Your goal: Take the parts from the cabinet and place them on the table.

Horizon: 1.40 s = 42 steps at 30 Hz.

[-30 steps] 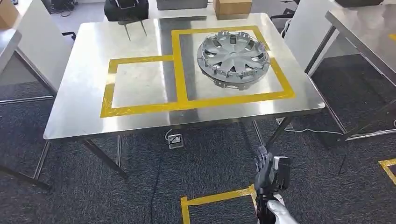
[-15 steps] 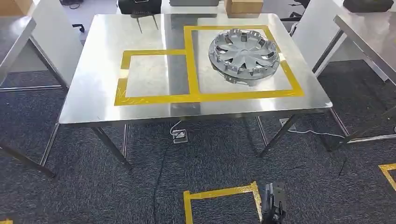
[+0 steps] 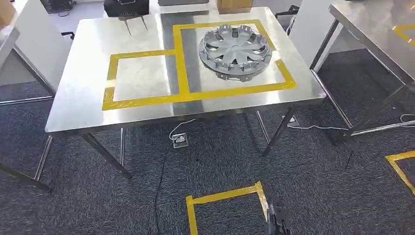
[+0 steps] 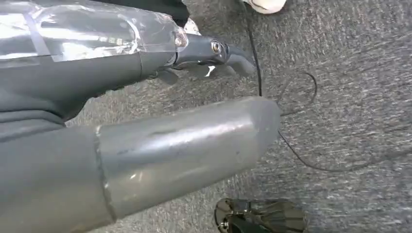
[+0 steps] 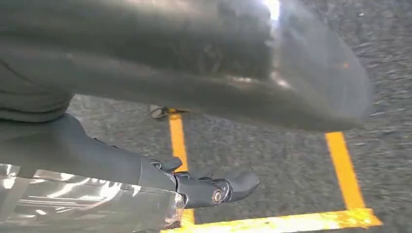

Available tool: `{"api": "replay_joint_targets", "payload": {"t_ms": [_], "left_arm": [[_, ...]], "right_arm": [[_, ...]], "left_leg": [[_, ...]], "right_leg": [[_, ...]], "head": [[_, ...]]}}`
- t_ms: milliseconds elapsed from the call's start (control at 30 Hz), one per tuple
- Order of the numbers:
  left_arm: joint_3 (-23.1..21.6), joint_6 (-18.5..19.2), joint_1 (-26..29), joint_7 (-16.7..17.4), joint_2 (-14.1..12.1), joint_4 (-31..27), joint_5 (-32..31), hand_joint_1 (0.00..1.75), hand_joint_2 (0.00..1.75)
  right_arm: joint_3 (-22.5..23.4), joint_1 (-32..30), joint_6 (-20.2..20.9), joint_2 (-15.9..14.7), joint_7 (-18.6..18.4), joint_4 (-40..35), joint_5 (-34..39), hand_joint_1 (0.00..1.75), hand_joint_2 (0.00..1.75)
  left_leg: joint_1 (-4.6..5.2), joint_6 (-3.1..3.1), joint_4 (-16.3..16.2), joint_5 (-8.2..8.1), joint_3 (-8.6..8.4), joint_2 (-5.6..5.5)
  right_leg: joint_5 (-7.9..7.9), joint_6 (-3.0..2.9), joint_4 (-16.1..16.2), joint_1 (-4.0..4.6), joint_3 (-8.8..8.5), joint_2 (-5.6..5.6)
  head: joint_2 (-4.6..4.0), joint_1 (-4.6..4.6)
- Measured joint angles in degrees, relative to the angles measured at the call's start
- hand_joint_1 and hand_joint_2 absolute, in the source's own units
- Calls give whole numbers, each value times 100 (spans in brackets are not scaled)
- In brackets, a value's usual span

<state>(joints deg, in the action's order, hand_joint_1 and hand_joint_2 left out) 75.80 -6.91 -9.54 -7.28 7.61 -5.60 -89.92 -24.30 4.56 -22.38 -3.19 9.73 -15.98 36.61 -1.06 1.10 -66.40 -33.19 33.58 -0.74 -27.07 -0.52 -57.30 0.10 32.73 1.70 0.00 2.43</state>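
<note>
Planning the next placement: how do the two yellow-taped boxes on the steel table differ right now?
The larger taped box holds a silver wheel cover, lying flat inside its lines; the smaller taped box beside it has nothing in it. The larger box reaches further toward the table's far edge, while the smaller one begins partway down. Both are yellow tape, share one dividing strip, and end on the same near line.

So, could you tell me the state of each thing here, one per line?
Hubcap: lying flat on the table, inside the larger yellow square.
Smaller yellow square: nothing in it.
Table: standing.
Left robot hand: holds nothing, over the carpet.
Right robot hand: holds nothing, above the yellow floor tape.
</note>
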Motion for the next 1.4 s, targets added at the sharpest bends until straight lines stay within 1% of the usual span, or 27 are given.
{"api": "replay_joint_targets", "payload": {"t_ms": [33, 67, 200, 233, 300, 367, 433, 500, 533, 567, 600, 700, 733, 767, 800, 867, 900, 933, 1000, 1033, 1067, 1100, 1233, 1267, 1300, 1333, 1400], "left_arm": [[0, 0, -4, 0, -2, 0, 0, 0, 0], [0, 2, -12, 0, -15, 2, 0, 0, 0], [2, -5, 14, -17, -26, 2, 0, 0, 0], [2, -5, 3, -28, -13, 0, 0, 0, 0], [2, -18, -11, -50, -24, -2, 0, 0, 0], [2, -31, 17, -52, -33, -2, 0, 0, 0], [2, -48, 17, -52, -35, -2, 0, 0, 0], [2, -61, 14, -57, -33, -2, 2, 0, 0], [2, -66, 9, -63, -28, -2, 4, 0, 0], [2, -72, 4, -74, -26, -2, 4, 0, 0], [2, -81, 5, -90, -26, -2, 2, 0, 0], [2, -112, -14, -140, -26, -2, 2, 0, 0], [2, -123, -21, -149, -24, -2, 2, 0, 0], [2, -127, -40, -149, -37, 0, 0, 0, 0], [2, -138, -34, -149, -39, 0, 0, 0, 0], [0, -136, -2, -90, -59, 2, 0, 0, 0], [0, -136, 8, -50, -74, 4, 0, 0, 0], [2, -133, 12, -16, -81, 7, 0, 0, 0], [2, -131, 11, -2, -92, 7, 0, 0, 0], [2, -123, 8, 9, -98, 7, 0, 0, 0], [0, -114, 9, 33, -107, 7, 0, 0, 0], [0, -105, 15, 63, -112, 7, 0, 0, 0], [2, -37, 34, 96, -103, 7, 0, 0, 0], [0, -33, 19, 96, -76, 7, 0, 0, 0], [-2, -33, 17, 96, -72, 4, 0, 0, 0], [-4, -18, 30, 98, -68, 4, 0, 0, 0], [-4, 6, 48, 107, -66, 4, 0, 0, 0]], "right_arm": [[-9, 6, 2, 13, 0, 11, 0, 0, 0], [-11, 15, 2, 15, 0, 20, 0, 0, 0], [-20, 23, 35, 28, -13, 85, 13, 0, 0], [-26, 23, 42, 28, -13, 109, 17, 0, 0], [-72, 25, 61, 63, -13, 125, 20, 0, 0], [-85, 52, 79, 81, -13, 129, 20, 0, 0], [-105, 32, 79, 92, -28, 147, 20, 0, 0], [-116, 25, 81, 96, -77, 166, 17, 0, 0], [-120, 34, 81, 96, -96, 173, 15, 0, 0], [-125, 55, 81, 94, -118, 179, 11, 0, 0], [-140, 89, 90, 92, -144, 184, 6, 0, 0], [-168, 57, 96, 81, -199, 192, -2, 0, 0], [-190, 35, 96, 65, -212, 203, 0, 0, 0], [-225, 18, 96, 81, -216, 212, 0, 0, 0], [-247, 36, 96, 85, -236, 223, 2, 0, 0], [-251, 67, 96, 87, -238, 234, 22, 0, 0], [-254, 59, 94, 87, -245, 236, 39, 0, 0], [-256, 37, 92, 85, -256, 241, 55, 0, 0], [-260, 23, 81, 85, -271, 258, 57, 0, 0], [-265, 31, 81, 87, -273, 265, 55, 0, 0], [-271, 37, 83, 90, -275, 269, 55, 0, 0], [-291, 66, 90, 87, -295, 273, 50, 0, 0], [-361, 53, 63, 83, -334, 286, 55, 0, 0], [-376, 31, 57, 90, -343, 289, 63, 0, 0], [-400, 45, 50, 94, -352, 291, 74, 0, 0], [-402, 84, 35, 81, -358, 291, 87, 0, 0], [-404, 113, 26, 81, -378, 291, 122, 0, 0]], "left_leg": [[-5, -14, 465, 159, -290, -180], [-21, -49, 678, 38, -378, -445], [31, -179, 706, 197, -345, -223], [-15, -230, 743, 254, -317, -137], [-4, -290, 744, 303, -250, -1], [10, -295, 742, 342, -169, 183], [16, -284, 740, 385, -103, 328], [19, -257, 739, 421, -56, 470], [22, -242, 740, 434, -53, 538], [23, -223, 740, 448, -62, 610], [55, -196, 726, 449, -47, 686], [3, -85, 793, 503, -98, 910], [8, -30, 798, 490, -111, 834], [-29, 4, 719, 377, -65, 267], [-13, 2, 464, 152, 44, 34], [-9, 7, -402, -322, 391, -9], [-3, 10, -744, -436, 528, 10], [2, 14, -825, -391, 540, 39], [-4, 2, -288, -2, 235, 20], [-12, -5, 177, 245, -3, -114], [-39, -21, 592, 378, -183, -508], [-83, -26, 715, 283, -237, -716], [-54, -129, 740, 287, -246, -350], [-68, -153, 775, 302, -275, -223], [-62, -169, 796, 303, -291, -103], [-43, -195, 798, 293, -291, 32], [-27, -208, 795, 274, -287, 278]], "right_leg": [[3, 10, -53, -6, 40, 35], [8, 45, -95, 2, 96, 58], [129, 229, -90, -37, 177, 278], [89, 236, -129, -50, 205, 238], [-348, 293, -594, -70, 411, -51], [-847, 360, -1454, -96, 700, -122], [-904, 391, -1686, -112, 665, -149], [-561, 358, -986, -110, 171, -210], [-367, 316, -433, -95, -187, -339], [-344, 258, 11, -45, -453, -659], [-364, 202, 101, 10, -456, -698], [-306, 54, 107, 59, -386, -469], [-207, 3, 211, 29, -420, -400], [-141, -12, 267, 2, -427, -372], [-106, -47, 273, -5, -391, -307], [-70, -79, 261, 13, -328, -157], [-62, -84, 245, 23, -305, -81], [-57, -77, 221, 25, -290, 5], [-69, -59, 157, 14, -274, 161], [-88, -34, 108, 6, -263, 237], [-120, -2, 44, -10, -224, 300], [-155, 46, -57, 19, -151, 377], [-80, 180, -50, -58, -24, 750], [-142, 191, -124, -39, 12, 571], [-313, 228, -385, -23, 145, 177], [-528, 266, -805, -39, 363, -7], [-828, 312, -1577, -69, 757, -132]], "head": [[0, -15], [0, -28], [0, 9], [0, -24], [0, 81], [0, 136], [0, 158], [0, 201], [0, 232], [0, 256], [0, 273], [0, 249], [0, 282], [0, 229], [0, 201], [0, 74], [0, 59], [0, 46], [0, 11], [0, -4], [0, -33], [0, -57], [0, -17], [0, -13], [0, 95], [0, 160], [0, 162]]}}
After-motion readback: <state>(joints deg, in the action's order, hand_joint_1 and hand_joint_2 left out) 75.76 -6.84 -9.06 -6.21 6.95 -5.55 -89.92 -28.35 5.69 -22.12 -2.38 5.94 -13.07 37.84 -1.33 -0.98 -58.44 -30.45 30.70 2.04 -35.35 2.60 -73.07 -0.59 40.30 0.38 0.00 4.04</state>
